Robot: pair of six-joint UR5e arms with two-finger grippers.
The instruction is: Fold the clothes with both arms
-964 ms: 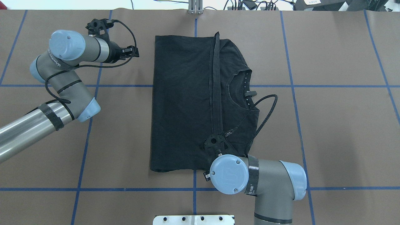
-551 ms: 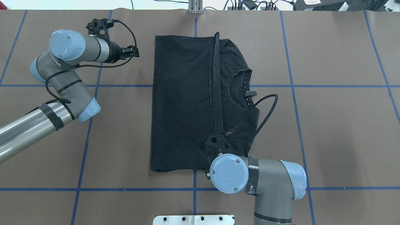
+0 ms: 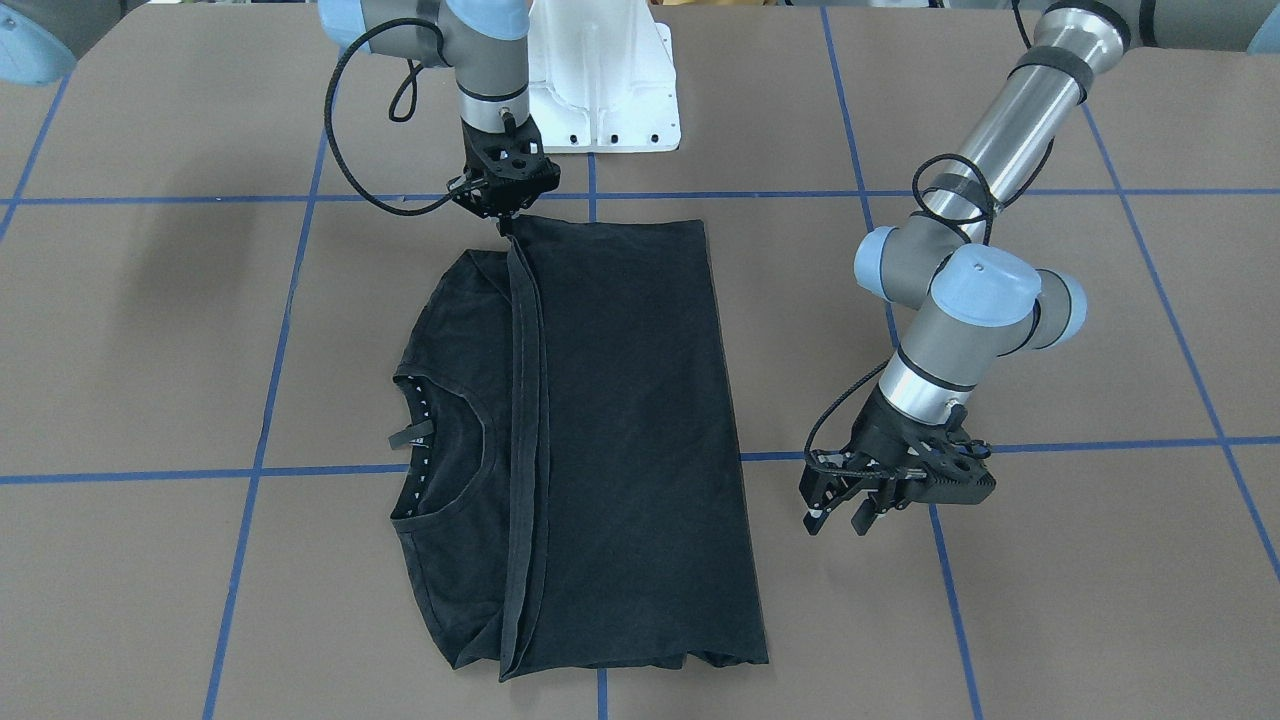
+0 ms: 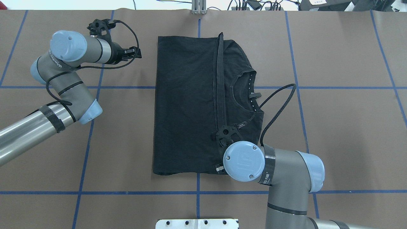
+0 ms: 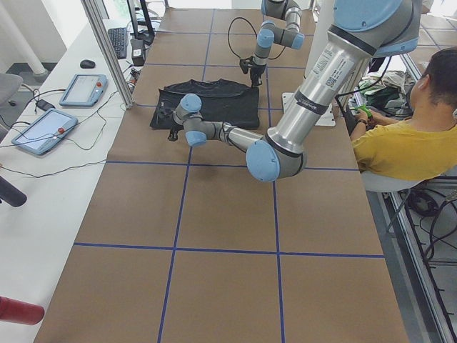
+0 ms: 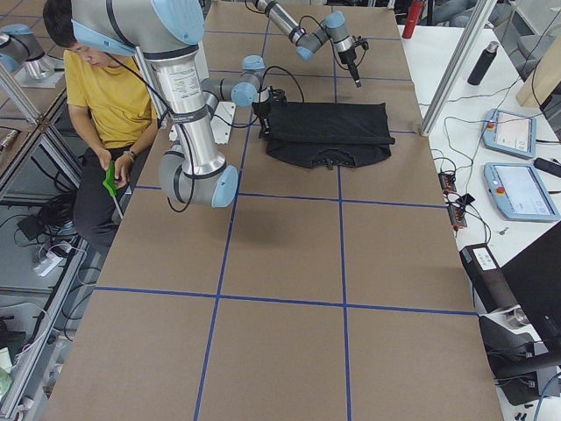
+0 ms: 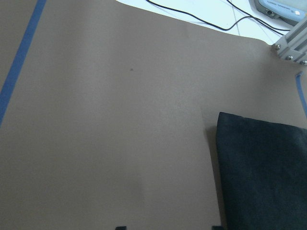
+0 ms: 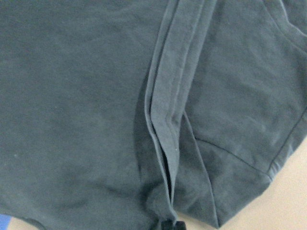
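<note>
T-shirt (image 4: 184, 105) lies flat on counter (image 4: 349, 127), folded over on itself, hem (image 3: 527, 430) running down its middle, collar (image 4: 234, 90) exposed on robot's right. Right claw (image 3: 507, 222) closed, pinching hem's end at edge nearest robot. Left claw (image 3: 838, 518) open, hovering beside shirt's far left corner, not touching.

Black T-shirt (image 4: 184, 105), white-dotted inner collar (image 4: 252, 90), on a brown table (image 4: 349, 133) gridded with blue lines (image 4: 349, 87).

Overhead view: I find the T-shirt (image 4: 187, 105) flat at table (image 4: 349, 127) centre. Left gripper (image 4: 135, 52) sits upper left, apart from it. Right gripper (image 3: 507, 222) sits at its lower edge.
</note>
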